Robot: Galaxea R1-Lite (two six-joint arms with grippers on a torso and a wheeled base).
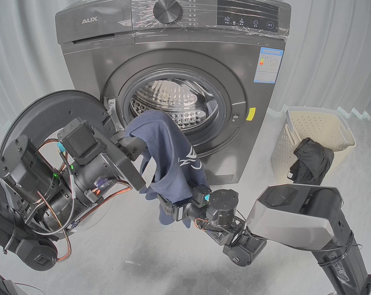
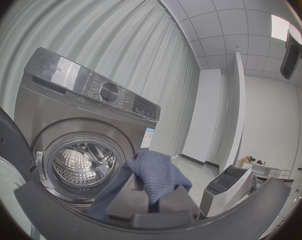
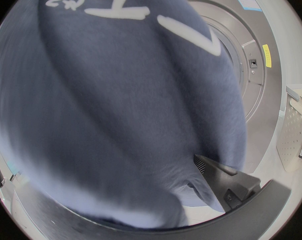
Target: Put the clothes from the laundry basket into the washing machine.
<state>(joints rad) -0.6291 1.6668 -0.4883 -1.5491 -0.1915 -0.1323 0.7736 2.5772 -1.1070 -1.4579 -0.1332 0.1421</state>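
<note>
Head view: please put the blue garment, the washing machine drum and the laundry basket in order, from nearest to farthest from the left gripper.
1. blue garment: held by the left gripper and draped over it.
2. washing machine drum: just behind the garment, straight ahead.
3. laundry basket: far off to the robot's right.

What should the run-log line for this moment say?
stage: loading | left gripper: holds navy garment before open washing machine | right gripper: at its lower end | laundry basket: black garment over rim
</note>
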